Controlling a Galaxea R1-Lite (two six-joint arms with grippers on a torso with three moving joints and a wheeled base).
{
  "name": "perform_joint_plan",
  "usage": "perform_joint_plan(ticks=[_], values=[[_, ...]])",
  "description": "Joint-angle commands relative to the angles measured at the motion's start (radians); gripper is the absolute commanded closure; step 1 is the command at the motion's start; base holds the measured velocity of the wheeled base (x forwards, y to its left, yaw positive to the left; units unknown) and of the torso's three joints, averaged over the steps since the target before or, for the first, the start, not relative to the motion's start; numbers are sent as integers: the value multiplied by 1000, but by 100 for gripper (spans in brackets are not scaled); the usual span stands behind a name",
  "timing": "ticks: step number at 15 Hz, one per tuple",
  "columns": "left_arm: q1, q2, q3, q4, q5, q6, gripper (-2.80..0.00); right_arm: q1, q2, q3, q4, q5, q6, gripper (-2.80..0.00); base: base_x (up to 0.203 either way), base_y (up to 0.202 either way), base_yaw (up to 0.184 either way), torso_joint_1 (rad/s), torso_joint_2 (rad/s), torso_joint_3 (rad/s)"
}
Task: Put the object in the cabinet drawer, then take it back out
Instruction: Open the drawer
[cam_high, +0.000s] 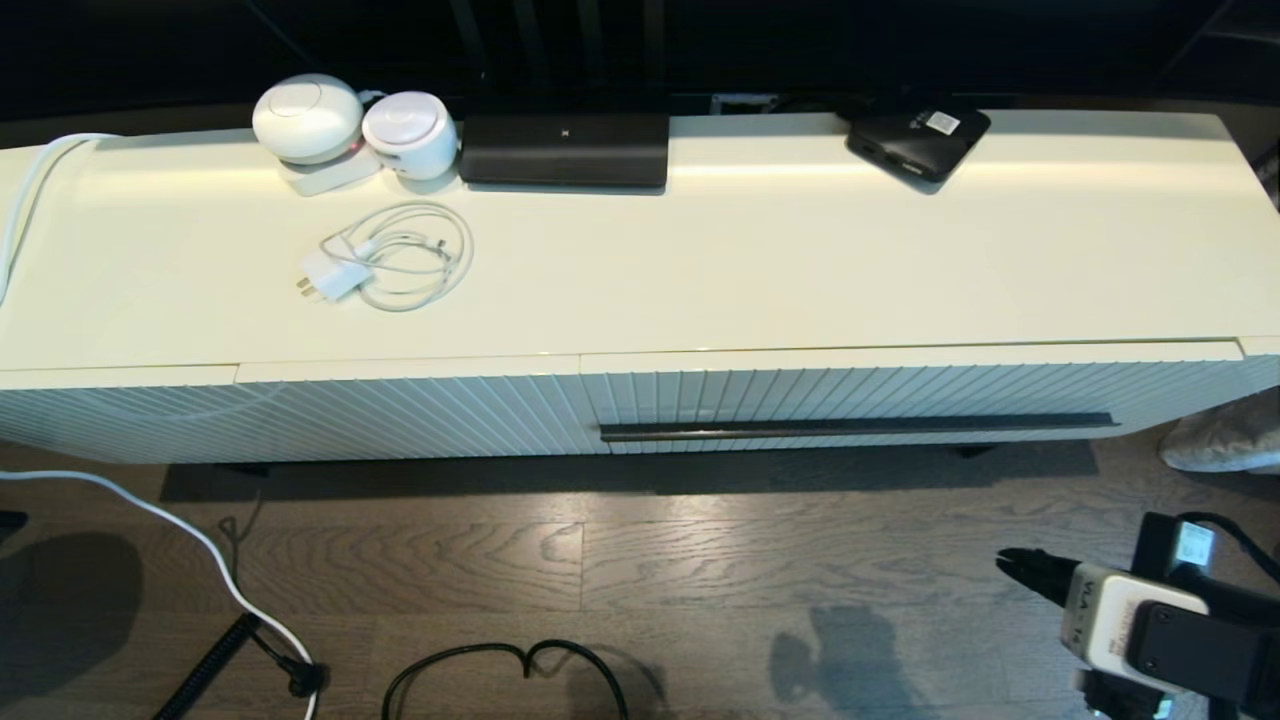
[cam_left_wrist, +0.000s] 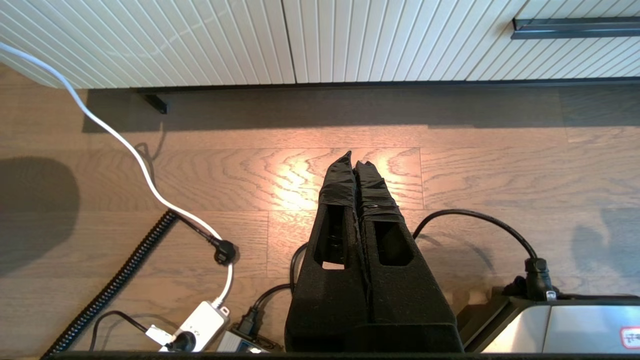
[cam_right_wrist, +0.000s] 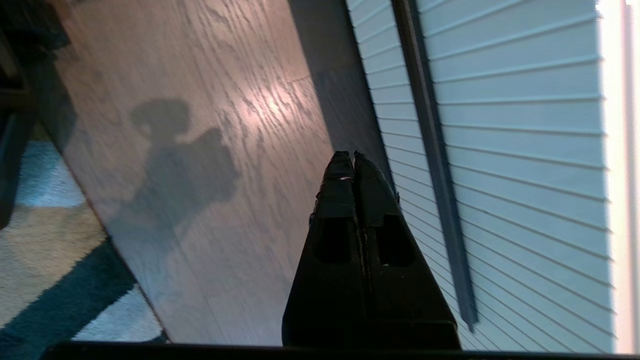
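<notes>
The cabinet drawer (cam_high: 900, 395) is closed, its ribbed cream front flush under the cabinet top, with the long dark bar handle (cam_high: 860, 427) running across it. The black umbrella is nowhere in view. My right gripper (cam_high: 1005, 562) hangs low over the wooden floor, in front of the drawer's right end, shut and empty. In the right wrist view the right gripper (cam_right_wrist: 350, 156) points along the floor beside the handle (cam_right_wrist: 430, 150). My left gripper (cam_left_wrist: 353, 159) shows only in its wrist view. It is shut with nothing held, over the floor well short of the cabinet; the handle's end (cam_left_wrist: 575, 27) is far off.
On the cabinet top (cam_high: 800, 260) stand two white round devices (cam_high: 308, 118), a black bar-shaped device (cam_high: 563, 148), a flat black box with a white label (cam_high: 918, 138) and a white charger with coiled cable (cam_high: 385, 262). Cables (cam_high: 200, 540) trail on the floor at left.
</notes>
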Motion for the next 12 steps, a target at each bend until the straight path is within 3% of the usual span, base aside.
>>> perform_joint_plan(ticks=[1,6,10,12], values=[[0,-2,0,0,0,-2,0,44,132,-14,-30,-4,19,0,0,0,0,0,0,0],[1,0,0,0,0,0,0,92,359,-44,-185,-25,36,0,0,0,0,0,0,0],[0,-2,0,0,0,-2,0,85,478,-59,-345,-39,28,0,0,0,0,0,0,0],[1,-2,0,0,0,-2,0,61,511,-60,-428,-57,-46,0,0,0,0,0,0,0]])
